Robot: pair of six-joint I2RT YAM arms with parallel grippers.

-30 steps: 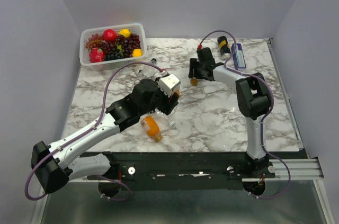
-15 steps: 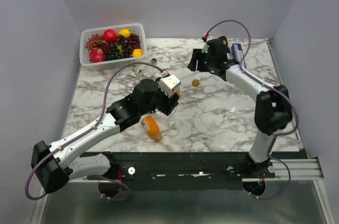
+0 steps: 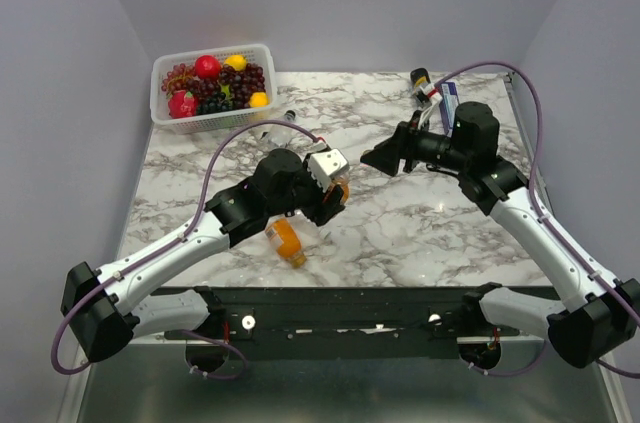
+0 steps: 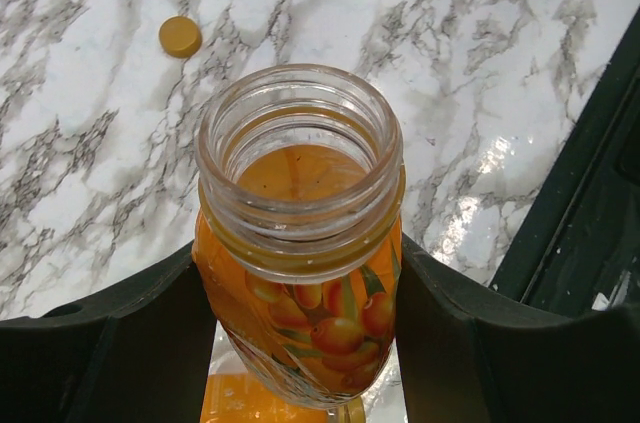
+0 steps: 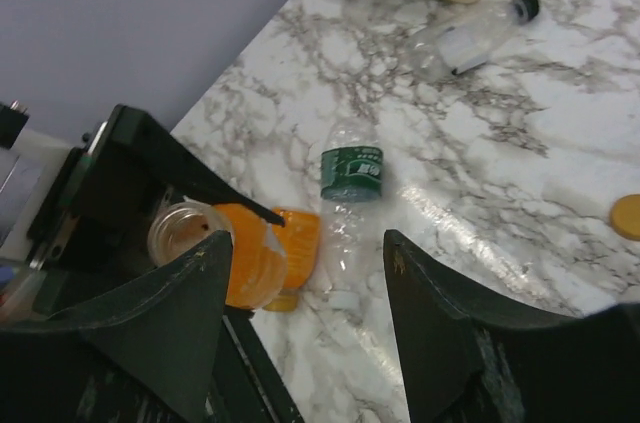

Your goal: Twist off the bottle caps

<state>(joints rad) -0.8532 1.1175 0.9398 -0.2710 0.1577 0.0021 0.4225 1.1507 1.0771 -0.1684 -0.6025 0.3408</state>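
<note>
My left gripper (image 4: pixel 300 333) is shut on an orange juice bottle (image 4: pixel 300 273), held tilted above the table (image 3: pixel 420 223); its mouth (image 4: pixel 300 143) is open, with no cap. A loose orange cap (image 4: pixel 180 36) lies on the marble, also at the right edge of the right wrist view (image 5: pixel 628 216). My right gripper (image 5: pixel 305 243) hangs open and empty above mid-table (image 3: pixel 385 158), facing the left gripper (image 3: pixel 335 193). A second orange bottle (image 3: pixel 286 241) and a clear green-labelled bottle (image 5: pixel 350 203) lie below it. Another clear bottle (image 5: pixel 465 38) with a dark cap (image 5: pixel 525 6) lies near the basket.
A white basket (image 3: pixel 170 115) of fruit stands at the back left. A black can (image 3: pixel 421 78) and a blue box (image 3: pixel 450 103) sit at the back right. The table's black front rail (image 3: pixel 380 298) runs along the near edge.
My right arm has left the orange cap on the table and swung up and toward the front edge, with its jaws a little wider. The left arm with its bottle has barely moved.
</note>
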